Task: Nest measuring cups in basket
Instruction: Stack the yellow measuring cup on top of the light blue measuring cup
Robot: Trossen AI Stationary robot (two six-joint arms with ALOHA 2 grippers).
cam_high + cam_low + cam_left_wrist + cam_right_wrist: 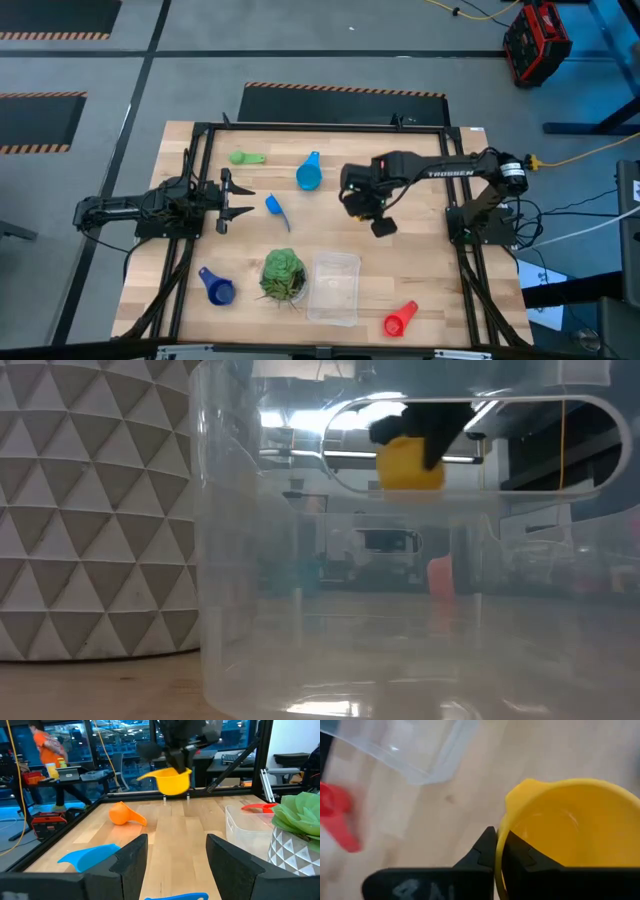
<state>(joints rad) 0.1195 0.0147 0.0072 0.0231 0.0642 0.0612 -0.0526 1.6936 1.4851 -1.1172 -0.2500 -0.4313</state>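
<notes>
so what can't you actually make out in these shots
- Yellow cup: hidden under the right claw in the high view; handle seen only in the left wrist view.
- Orange cup: covered by the right arm from above.
- Basket: fills the low view, blurring everything behind it.

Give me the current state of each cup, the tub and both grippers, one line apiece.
Yellow plastic measuring cup: held in the air, upright.
Right gripper: shut on the yellow cup's rim.
Left gripper: open, empty.
Clear plastic rectangular basket: empty.
Red scoop, dark blue scoop, green scoop, light blue scoop: loose on the table.
</notes>
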